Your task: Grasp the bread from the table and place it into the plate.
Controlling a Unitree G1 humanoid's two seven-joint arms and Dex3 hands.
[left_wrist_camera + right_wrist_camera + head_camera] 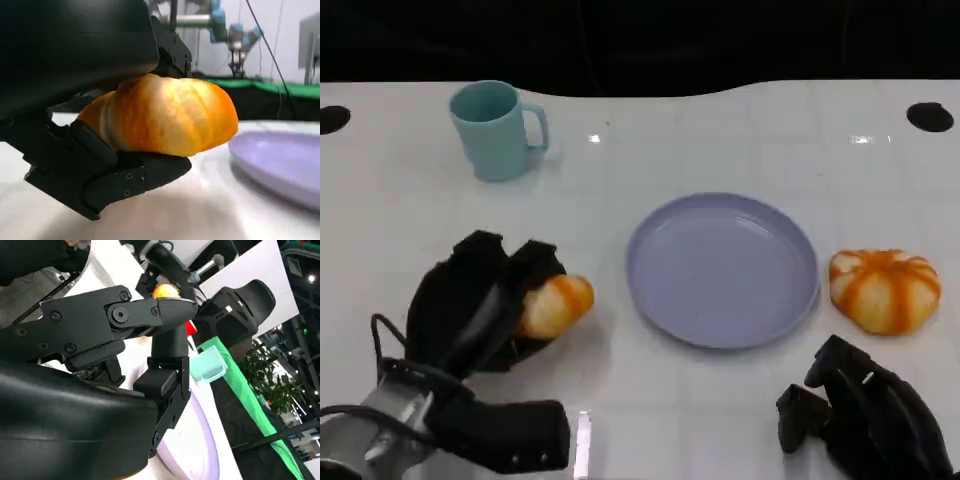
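A golden-orange bread roll (pixel 555 305) sits in my left hand (pixel 470 305), just left of the lilac plate (pixel 720 270). In the left wrist view the roll (pixel 165 117) is gripped between black fingers (pixel 110 180) below and the hand's shell above, close over the white table, with the plate's rim (pixel 280 160) beside it. My right hand (pixel 865 415) lies near the table's front edge at the lower right, apart from everything. The right wrist view shows its fingers (pixel 125 325) nearly closed with nothing between them, and the plate (pixel 190 440) beyond.
A round orange pumpkin-shaped bun (pixel 885 290) lies right of the plate, just ahead of my right hand. A teal mug (pixel 495 130) stands at the back left. Dark holes (pixel 930 117) mark the table's far corners.
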